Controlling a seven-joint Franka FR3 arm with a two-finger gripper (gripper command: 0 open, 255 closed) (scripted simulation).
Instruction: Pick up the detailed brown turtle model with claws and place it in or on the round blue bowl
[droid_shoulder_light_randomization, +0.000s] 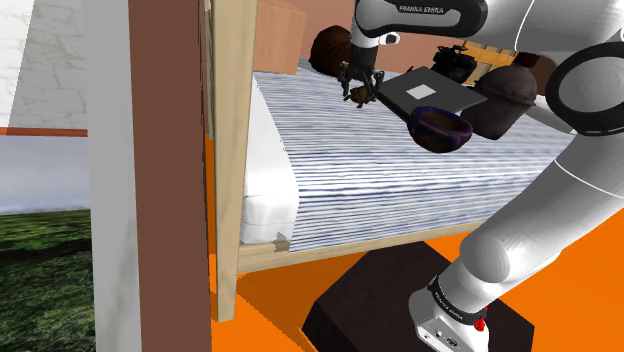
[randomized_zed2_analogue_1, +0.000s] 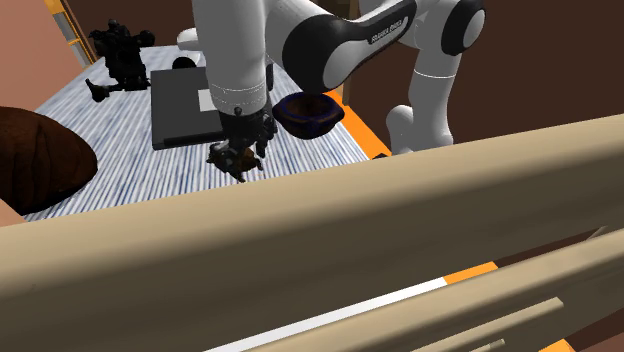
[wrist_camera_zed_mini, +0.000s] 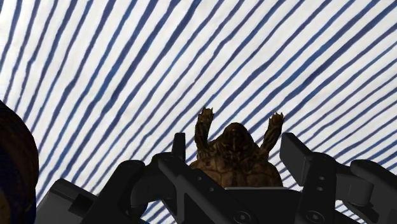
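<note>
Brown turtle (wrist_camera_zed_mini: 234, 158) is pinched between the black fingers of my gripper (wrist_camera_zed_mini: 236, 151), head and front claws poking out past the tips, and it looks lifted clear of the striped bedcover (wrist_camera_zed_mini: 127, 76). What matters now: the dark blue bowl (droid_shoulder_light_randomization: 441, 128) sits off toward the shoulder view's right of the gripper, nearer the stand, just beside the flat dark slab (droid_shoulder_light_randomization: 428, 92). So I reckon a short sideways carry over its rim, then let go
</note>
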